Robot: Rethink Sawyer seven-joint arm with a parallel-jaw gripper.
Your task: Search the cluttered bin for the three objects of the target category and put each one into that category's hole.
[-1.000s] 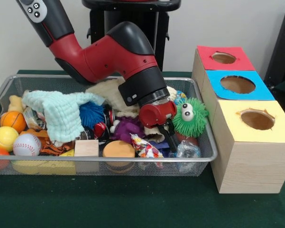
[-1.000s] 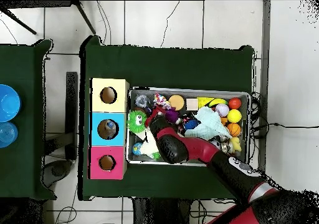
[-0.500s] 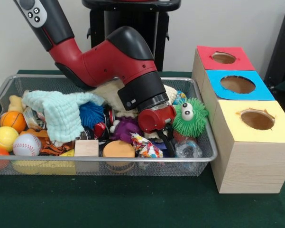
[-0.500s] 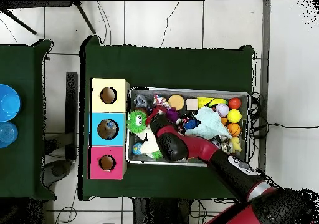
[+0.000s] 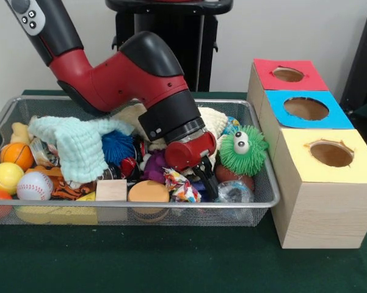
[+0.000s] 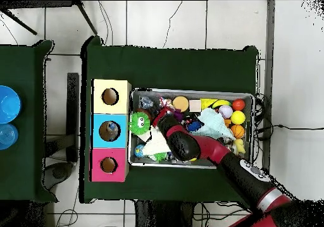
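Note:
The wire-mesh bin (image 5: pixel 61 207) is full of toys. One clear crinkly packet (image 5: pixel 233 193) lies at its front right corner, under the green fuzzy toy (image 5: pixel 242 150). My gripper (image 5: pixel 209 183) hangs from the red wrist (image 5: pixel 189 149) and reaches down into the clutter just left of that packet, beside the confetti-patterned bundle (image 5: pixel 181 186). I cannot tell whether it is open or shut. In the overhead view the gripper (image 6: pixel 157 112) is close to the packet (image 6: pixel 147 102). Something pale shows inside the blue hole (image 6: pixel 111 129). Other packets are hidden.
Three boxes stand beside the bin, with red (image 5: pixel 288 74), blue (image 5: pixel 305 108) and yellow (image 5: pixel 331 154) tops, each with a hole. A mint cloth (image 5: pixel 79 143), a baseball (image 5: pixel 34 185), orange and yellow balls, a wooden block (image 5: pixel 111 190) and a tan disc (image 5: pixel 148 191) fill the bin's left and middle.
The arm has swung left in the front view and the gripper has stayed at about the same height, next to the clear packet. The packet and the confetti bundle have shifted slightly left.

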